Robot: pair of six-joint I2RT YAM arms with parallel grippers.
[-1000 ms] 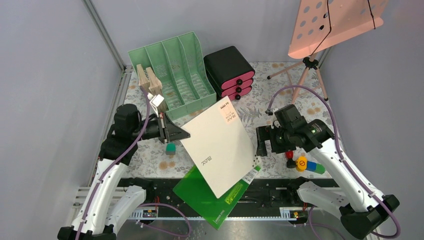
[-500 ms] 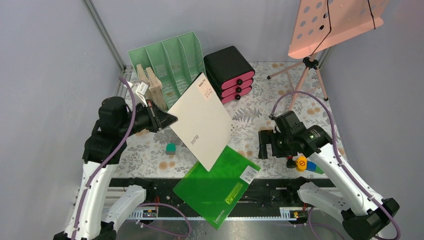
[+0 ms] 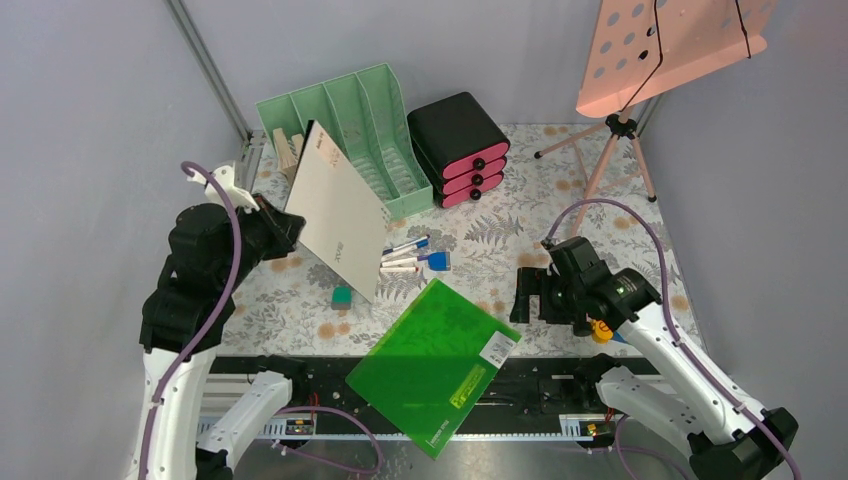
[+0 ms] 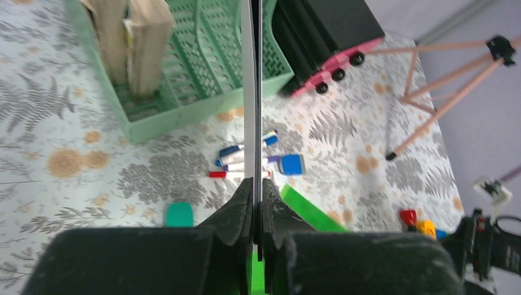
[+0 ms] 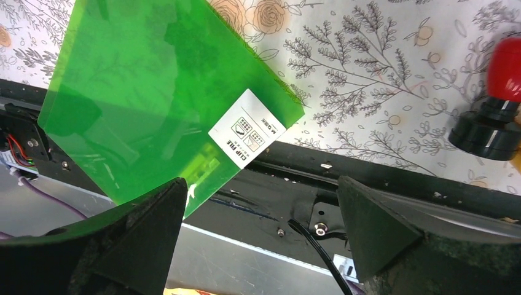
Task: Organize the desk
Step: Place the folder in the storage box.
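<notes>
Jaws of the left gripper [image 3: 287,222] are pressed together on the edge of a thin, stiff white board [image 3: 338,205], which stands tilted on edge at the upper left of the top view. The left wrist view shows it edge-on as a narrow line [image 4: 251,92]. The right gripper [image 3: 522,292] hangs with its jaws spread wide and nothing between them, near the right corner of a green clip file [image 3: 435,365].

The desk [image 3: 520,225] fills the middle of the top view, its long axis running left to right and its black rail along the lower edge. Its pale cloth is printed with grey ferns and orange flowers. The file is glossy, translucent plastic with a white label, lying half on the cloth and half over the rail. A slotted mint-green file rack [image 3: 350,125] and a black drawer box [image 3: 458,135] with pink fronts stand along the top edge. Small markers [image 3: 410,255] lie scattered centre-left. Plain grey walls close in on the desk.
</notes>
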